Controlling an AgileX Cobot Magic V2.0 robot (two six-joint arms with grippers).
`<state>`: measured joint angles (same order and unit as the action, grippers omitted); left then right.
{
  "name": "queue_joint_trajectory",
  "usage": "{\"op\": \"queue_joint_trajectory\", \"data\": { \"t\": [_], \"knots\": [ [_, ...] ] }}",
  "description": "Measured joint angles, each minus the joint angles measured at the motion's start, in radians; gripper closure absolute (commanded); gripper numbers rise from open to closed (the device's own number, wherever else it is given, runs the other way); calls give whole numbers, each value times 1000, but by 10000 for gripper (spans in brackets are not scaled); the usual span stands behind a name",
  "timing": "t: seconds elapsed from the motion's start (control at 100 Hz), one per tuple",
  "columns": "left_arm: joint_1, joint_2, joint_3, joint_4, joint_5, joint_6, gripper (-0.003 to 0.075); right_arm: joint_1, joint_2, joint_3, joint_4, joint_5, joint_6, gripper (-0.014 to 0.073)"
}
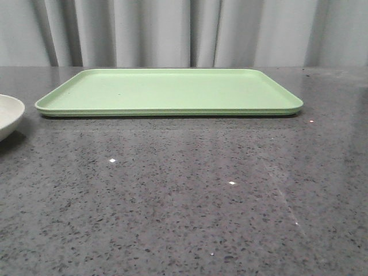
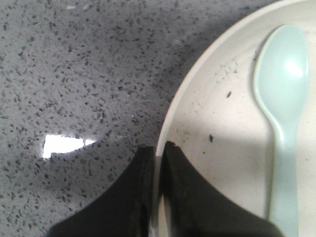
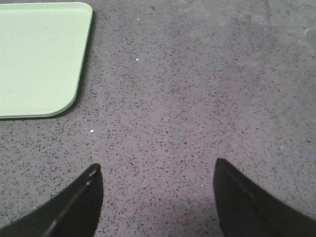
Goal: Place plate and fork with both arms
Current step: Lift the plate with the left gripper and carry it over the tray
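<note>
Pinching the plate [image 2: 217,148] rim, my left gripper [image 2: 158,163] has one finger inside and one outside, nearly closed, so I can lift it off the counter [image 1: 184,195] toward the green tray [image 1: 167,92]. My right gripper [image 3: 157,197] hangs spread wide, empty. No fork shows; a pale spoon [image 2: 284,108] lies in the plate.

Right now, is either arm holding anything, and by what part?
The left gripper pinches the plate by its rim. The right gripper is open over bare table, holding nothing.
</note>
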<state>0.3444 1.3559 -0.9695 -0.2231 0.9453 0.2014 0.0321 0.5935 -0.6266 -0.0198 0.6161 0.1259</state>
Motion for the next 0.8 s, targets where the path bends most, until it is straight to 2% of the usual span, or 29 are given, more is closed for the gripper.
{"op": "queue_joint_trajectory", "data": {
  "t": [0.15,0.28,0.51,0.8],
  "knots": [
    [39,-27,-13,-106,37,80,741,0,0,0,0,0,0,105],
    [56,-45,-25,-136,57,110,741,0,0,0,0,0,0,105],
    [58,-84,-38,-151,85,123,741,0,0,0,0,0,0,105],
    [32,-92,-102,-256,99,163,741,0,0,0,0,0,0,105]
  ]
}}
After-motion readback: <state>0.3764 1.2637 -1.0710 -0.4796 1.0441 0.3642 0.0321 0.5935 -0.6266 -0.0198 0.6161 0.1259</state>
